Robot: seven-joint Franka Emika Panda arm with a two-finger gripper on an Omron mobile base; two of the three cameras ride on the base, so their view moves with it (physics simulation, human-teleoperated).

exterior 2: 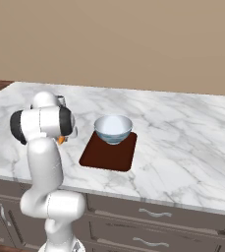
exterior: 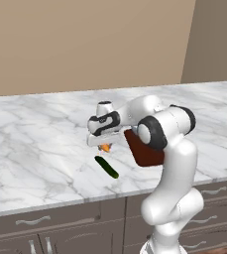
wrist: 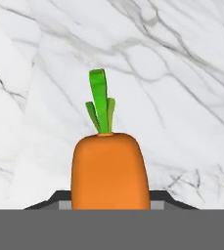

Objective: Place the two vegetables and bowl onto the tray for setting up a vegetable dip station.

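Hand view: end effector [wrist: 111, 205] clamped on carrot [wrist: 109, 168], just above counter [wrist: 182, 97]. Lift straight, swing over tray [exterior 2: 109, 152], set down beside bowl [exterior 2: 113, 129], clear of cucumber [exterior: 106, 166].

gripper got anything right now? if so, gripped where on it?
The gripper is shut on the carrot, with its jaws on the two sides of the thick orange body and the green top pointing away from the hand. The carrot still seems down at the counter.
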